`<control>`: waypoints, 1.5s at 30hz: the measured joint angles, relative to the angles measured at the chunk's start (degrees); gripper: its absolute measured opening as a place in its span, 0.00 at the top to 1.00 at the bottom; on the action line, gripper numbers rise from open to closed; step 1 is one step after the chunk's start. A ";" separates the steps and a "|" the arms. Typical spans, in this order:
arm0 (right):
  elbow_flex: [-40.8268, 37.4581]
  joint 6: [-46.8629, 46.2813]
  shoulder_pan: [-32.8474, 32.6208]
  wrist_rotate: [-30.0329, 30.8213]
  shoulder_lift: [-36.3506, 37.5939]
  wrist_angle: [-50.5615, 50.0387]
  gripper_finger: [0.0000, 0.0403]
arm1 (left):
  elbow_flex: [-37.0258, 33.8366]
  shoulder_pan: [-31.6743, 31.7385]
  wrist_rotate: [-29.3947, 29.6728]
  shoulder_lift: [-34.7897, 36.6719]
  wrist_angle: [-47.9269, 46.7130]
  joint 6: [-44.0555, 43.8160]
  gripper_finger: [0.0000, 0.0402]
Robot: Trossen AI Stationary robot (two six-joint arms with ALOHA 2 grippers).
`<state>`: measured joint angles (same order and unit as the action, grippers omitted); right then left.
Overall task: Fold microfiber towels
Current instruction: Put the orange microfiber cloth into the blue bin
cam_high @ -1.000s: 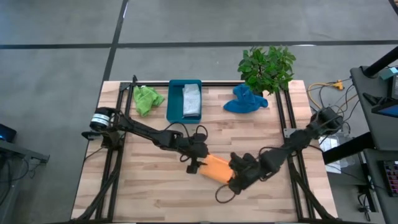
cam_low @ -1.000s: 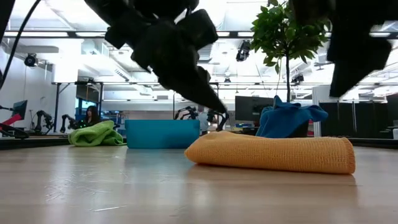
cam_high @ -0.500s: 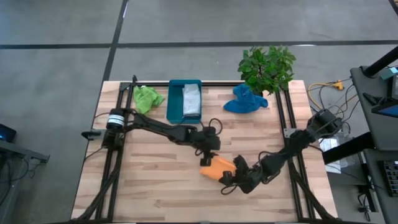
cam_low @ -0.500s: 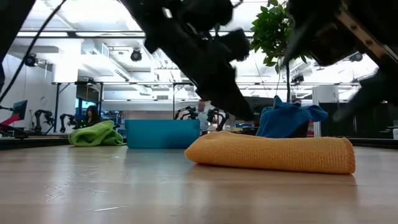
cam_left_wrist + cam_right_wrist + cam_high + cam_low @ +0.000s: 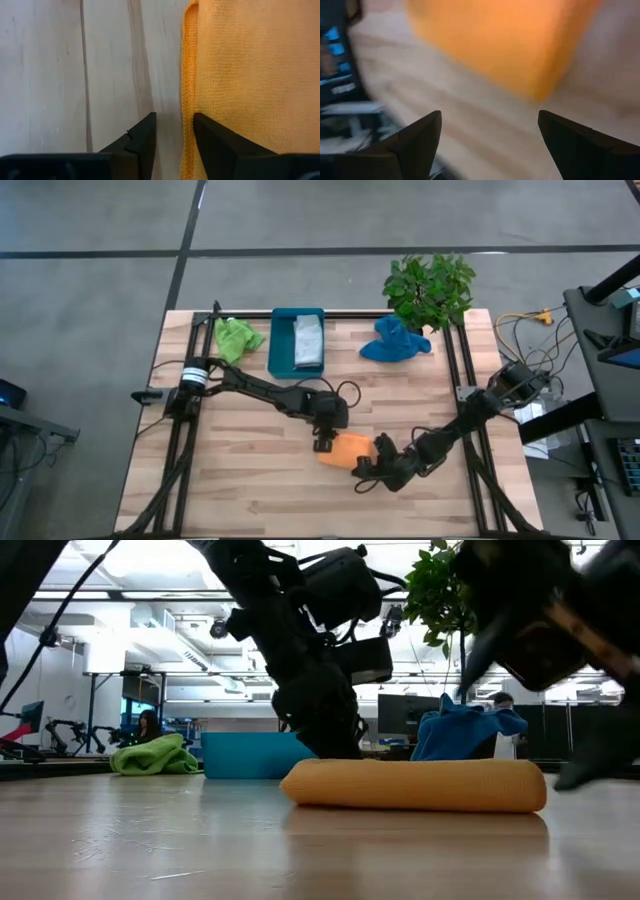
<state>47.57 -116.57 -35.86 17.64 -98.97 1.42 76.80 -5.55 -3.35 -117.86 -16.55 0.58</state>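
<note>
The orange towel (image 5: 346,451), folded flat near the tabletop's front edge, looks light, soft and limp, best pinched at its hemmed edge, where the left gripper (image 5: 173,131) stands with fingers narrowly parted and empty, the right gripper (image 5: 366,472) wide open beside it

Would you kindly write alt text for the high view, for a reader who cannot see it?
Seen from above, the left gripper and right gripper flank a folded orange towel on a wooden table. Along the far edge lie a green towel, a teal tray holding a grey towel, and a blue towel.
</note>
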 joint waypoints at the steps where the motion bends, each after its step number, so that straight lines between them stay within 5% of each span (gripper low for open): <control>1: -0.17 0.16 0.24 0.21 0.17 -1.52 0.19 | -0.07 -0.32 0.06 0.13 0.01 -0.36 0.71; 16: -0.07 11.52 3.93 5.82 6.84 -10.82 0.19 | -0.35 -6.31 -0.84 1.49 -2.02 -12.91 0.71; 21: 0.12 10.75 1.58 4.65 8.58 -5.15 0.19 | -0.46 -5.95 -0.30 2.46 -4.21 -13.80 0.71; 39: 4.52 3.86 0.51 -2.14 -3.67 -2.59 0.19 | -0.43 -5.50 0.78 2.64 -5.47 -19.80 0.71; 45: 4.41 9.80 3.51 0.28 -2.74 -5.09 0.19 | -0.44 -5.92 -1.76 2.75 -6.67 -22.91 0.71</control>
<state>51.99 -106.78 -32.35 17.92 -101.71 -3.67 76.36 -11.47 -5.11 -115.11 -23.22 -22.32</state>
